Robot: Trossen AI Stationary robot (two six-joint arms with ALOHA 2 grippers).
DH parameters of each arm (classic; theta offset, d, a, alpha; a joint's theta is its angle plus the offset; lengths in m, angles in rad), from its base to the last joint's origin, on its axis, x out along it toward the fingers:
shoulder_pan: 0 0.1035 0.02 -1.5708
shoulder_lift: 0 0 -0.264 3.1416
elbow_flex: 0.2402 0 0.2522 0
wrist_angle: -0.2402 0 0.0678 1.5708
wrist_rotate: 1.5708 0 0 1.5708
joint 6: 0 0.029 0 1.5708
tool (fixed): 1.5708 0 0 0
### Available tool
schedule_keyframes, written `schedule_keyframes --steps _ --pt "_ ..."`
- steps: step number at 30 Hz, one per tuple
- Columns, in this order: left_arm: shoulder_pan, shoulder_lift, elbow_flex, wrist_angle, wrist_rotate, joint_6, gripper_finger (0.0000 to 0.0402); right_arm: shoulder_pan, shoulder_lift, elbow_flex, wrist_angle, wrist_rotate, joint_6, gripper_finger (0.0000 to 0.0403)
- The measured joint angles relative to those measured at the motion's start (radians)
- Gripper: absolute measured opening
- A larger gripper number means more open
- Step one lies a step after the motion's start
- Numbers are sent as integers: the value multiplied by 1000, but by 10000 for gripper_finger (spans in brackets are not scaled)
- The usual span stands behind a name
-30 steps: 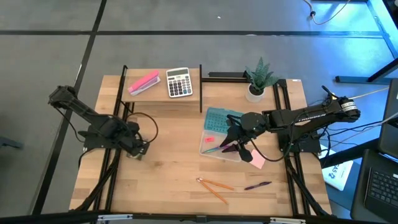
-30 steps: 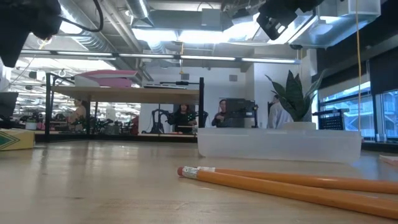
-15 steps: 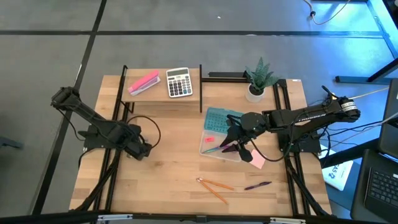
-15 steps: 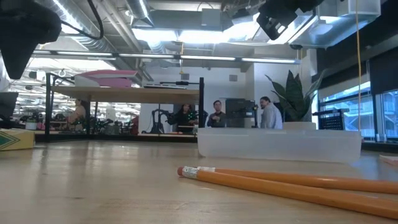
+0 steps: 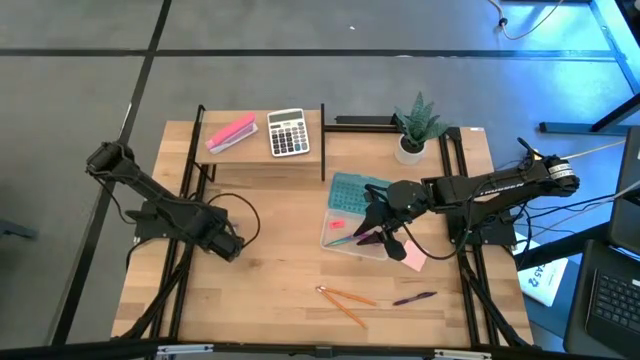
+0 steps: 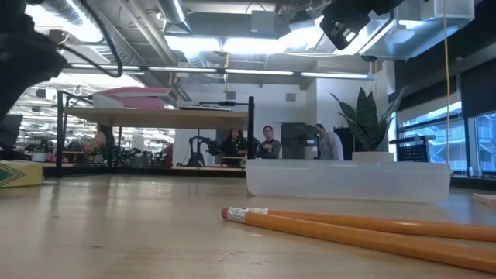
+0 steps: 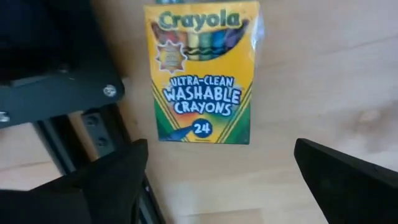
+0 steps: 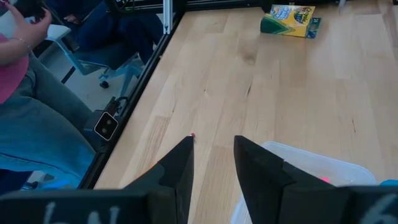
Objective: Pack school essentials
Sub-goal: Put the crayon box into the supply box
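The yellow-green crayon box (image 7: 202, 74) lies flat on the table near its left edge, also seen at the left rim of the low view (image 6: 17, 173). My left gripper (image 7: 221, 146) hangs open straight above it, pointing down, one finger on each side of the box's lower end and clear of it; in the high view the gripper (image 5: 228, 246) hides the box. My right gripper (image 5: 383, 232) hovers over the clear plastic bin (image 6: 349, 182), its fingers (image 8: 180, 165) slightly apart with nothing between them. Two orange pencils (image 5: 345, 300) and a purple pen (image 5: 413, 298) lie near the front edge.
A square pink notepad (image 5: 412, 258) lies right of the bin. A raised shelf at the back left carries a grey calculator (image 5: 288, 132) and a pink block (image 5: 231, 133). A potted plant (image 5: 415, 125) stands at the back. Black frame rails run along both sides.
My left gripper has sunk toward the crayon box and shifted a little toward the table's near right, so that it now covers the box in the high view. The right arm has kept still.
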Motion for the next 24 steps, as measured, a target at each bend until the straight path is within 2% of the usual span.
schedule_keyframes --steps 8,24 --pt "0 0 -54 18 7 -7 398 0 0 0 0 0 -1 117" --pt "0 0 -180 212 42 -8 399 0 0 0 0 0 -1 117"
